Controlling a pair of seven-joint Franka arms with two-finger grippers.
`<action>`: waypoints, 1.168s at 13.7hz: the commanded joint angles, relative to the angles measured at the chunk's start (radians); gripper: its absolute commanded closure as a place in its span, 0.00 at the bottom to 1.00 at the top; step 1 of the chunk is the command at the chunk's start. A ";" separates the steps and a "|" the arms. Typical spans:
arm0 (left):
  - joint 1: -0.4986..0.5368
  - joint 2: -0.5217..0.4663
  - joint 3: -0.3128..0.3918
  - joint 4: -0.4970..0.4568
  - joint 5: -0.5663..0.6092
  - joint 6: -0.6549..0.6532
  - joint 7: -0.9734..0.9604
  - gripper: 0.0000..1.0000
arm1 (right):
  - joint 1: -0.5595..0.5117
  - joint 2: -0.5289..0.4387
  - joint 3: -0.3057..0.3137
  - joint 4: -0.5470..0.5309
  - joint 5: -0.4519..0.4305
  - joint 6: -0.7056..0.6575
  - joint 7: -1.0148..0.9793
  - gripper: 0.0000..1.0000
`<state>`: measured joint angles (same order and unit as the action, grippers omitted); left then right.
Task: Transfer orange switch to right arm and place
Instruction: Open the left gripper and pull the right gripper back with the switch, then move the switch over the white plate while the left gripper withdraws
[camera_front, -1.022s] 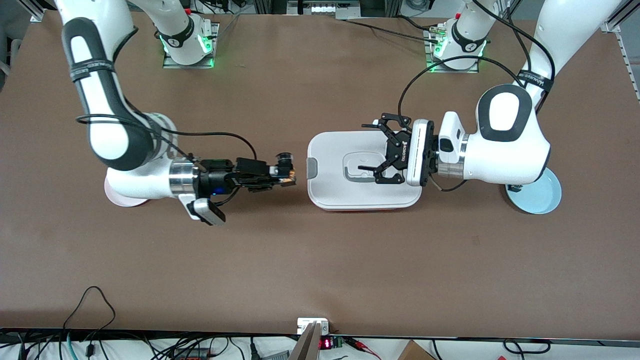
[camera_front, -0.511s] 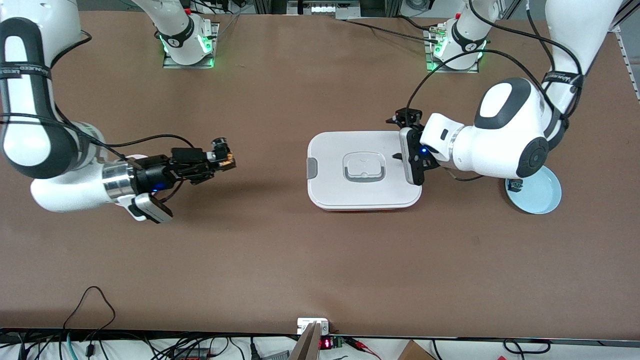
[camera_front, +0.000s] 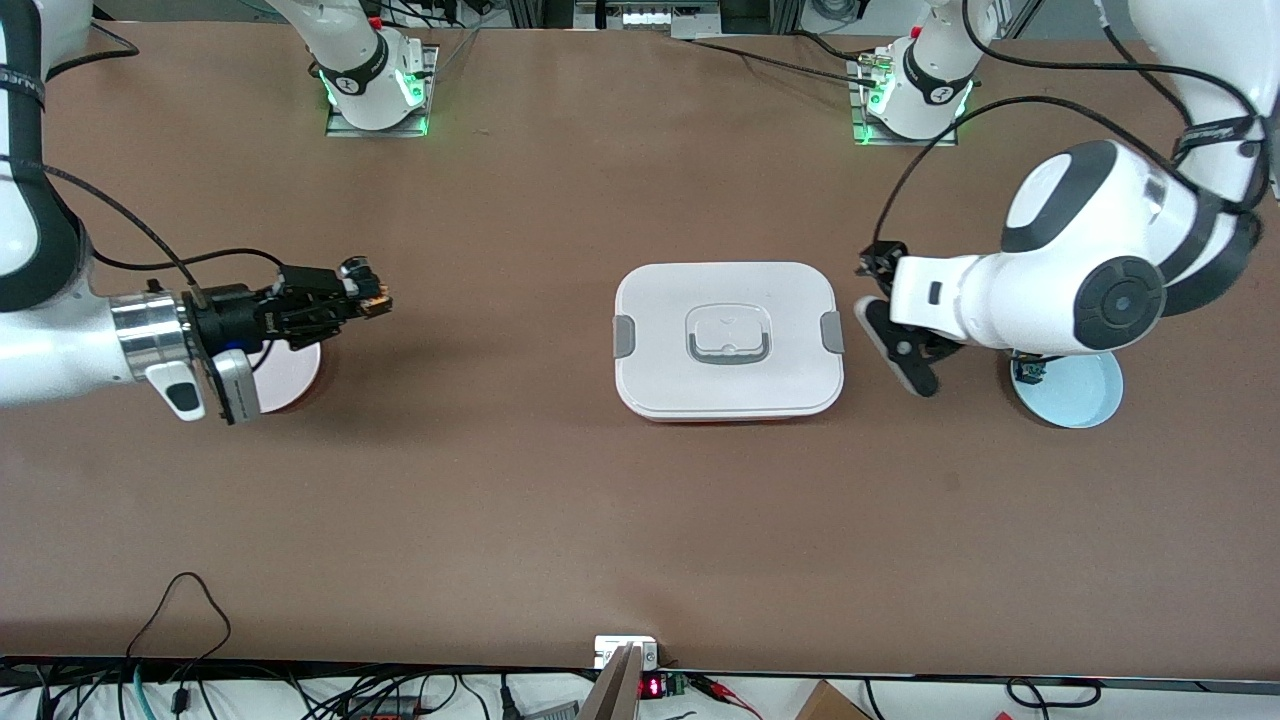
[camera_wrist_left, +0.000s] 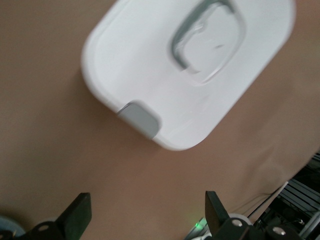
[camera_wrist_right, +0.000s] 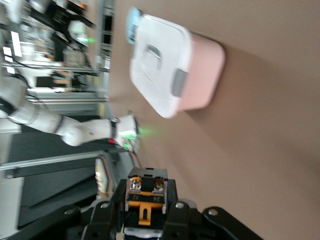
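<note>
- The right gripper (camera_front: 372, 296) is hovering over the table (camera_front: 500, 500) toward the right arm's end, just past the rim of a pink plate (camera_front: 290, 375), and it is pinching the orange switch (camera_front: 368, 290) between its fingertips.
- In the right wrist view the orange switch (camera_wrist_right: 146, 200) is sitting clamped between the black fingers (camera_wrist_right: 172, 220), showing its orange band and two metal terminals.
- The pink plate is lying partly under the right arm's wrist; the part of it in view is carrying nothing.
- A white lidded box (camera_front: 728, 340) with grey latches at both ends and a recessed handle in its lid is resting near the middle of the table; its lid is on, so its contents are hidden. The right wrist view is showing its lower body as pink (camera_wrist_right: 200, 75).
- The left gripper (camera_wrist_left: 145, 220) is hanging over the bare table between the white box (camera_wrist_left: 185, 70) and a light-blue plate (camera_front: 1085, 395) near the left arm's end; its fingers (camera_wrist_left: 77, 215) are standing spread wide apart with nothing between them.
- The light-blue plate is holding a small dark part with a teal-green cap (camera_front: 1030, 372) near its rim, half hidden under the left arm.
- Both plates are lying well apart, with the white box between them.
</note>
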<state>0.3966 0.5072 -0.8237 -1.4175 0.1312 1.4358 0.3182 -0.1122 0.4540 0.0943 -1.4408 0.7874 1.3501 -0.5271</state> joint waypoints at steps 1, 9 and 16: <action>-0.005 -0.015 0.006 0.066 0.093 -0.075 -0.100 0.00 | -0.011 -0.055 0.012 0.002 -0.191 -0.008 0.068 1.00; -0.015 -0.094 0.130 0.201 0.182 -0.164 -0.298 0.00 | -0.006 -0.087 0.013 -0.024 -0.700 0.116 0.087 1.00; -0.286 -0.516 0.735 -0.254 -0.169 0.153 -0.326 0.00 | -0.038 -0.089 0.005 -0.197 -0.841 0.358 0.176 1.00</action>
<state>0.1912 0.1471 -0.2199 -1.4759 0.0419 1.5151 0.0117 -0.1466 0.3866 0.0900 -1.5712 -0.0106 1.6429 -0.4068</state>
